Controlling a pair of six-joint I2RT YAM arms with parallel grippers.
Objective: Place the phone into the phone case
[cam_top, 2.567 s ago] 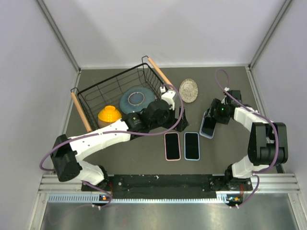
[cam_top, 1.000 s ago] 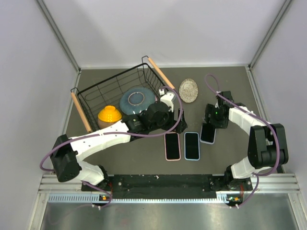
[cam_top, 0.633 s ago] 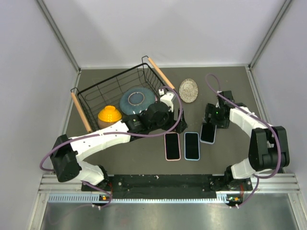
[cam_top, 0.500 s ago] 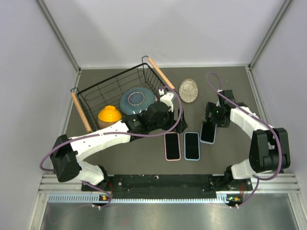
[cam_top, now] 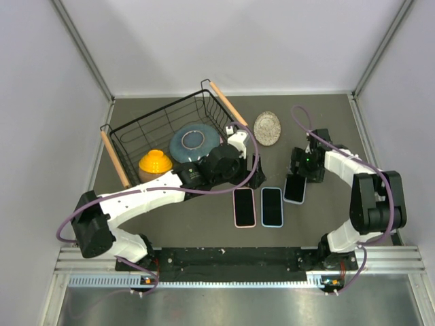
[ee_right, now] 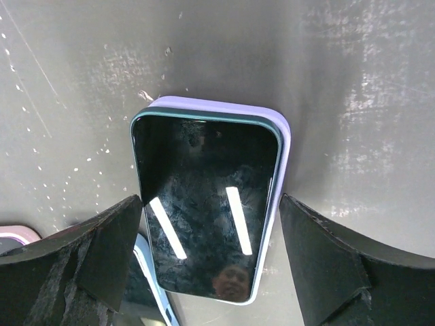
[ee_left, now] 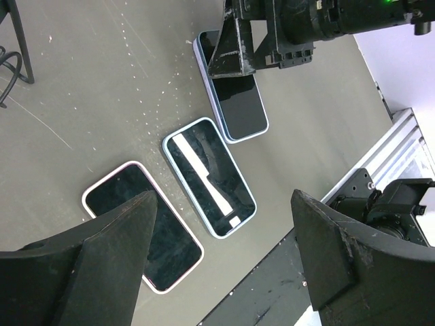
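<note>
A phone (ee_right: 204, 204) with a dark screen lies flat inside a lilac phone case (ee_right: 282, 159); a thin teal edge shows at its far end. My right gripper (ee_right: 211, 204) hangs open over it, a finger on each side, neither touching. From above, this phone (cam_top: 295, 189) is the rightmost of three, next to a blue-cased phone (cam_top: 272, 206) and a pink-cased phone (cam_top: 244, 207). My left gripper (ee_left: 221, 204) is open and empty above the blue-cased phone (ee_left: 209, 178) and the pink-cased phone (ee_left: 143, 234). Seen from above, the left gripper (cam_top: 256, 173) sits just behind the pink one.
A black wire basket (cam_top: 136, 129) at the back left holds a blue plate (cam_top: 192, 141) and a yellow bowl (cam_top: 155, 163). A silvery round dish (cam_top: 268, 128) lies behind the phones. Grey walls close in the table on three sides.
The lilac-cased phone, held tilted slightly further back before, now lies flat beside the blue-cased one. The right jaws have let go and spread wider. The left arm has hardly moved.
</note>
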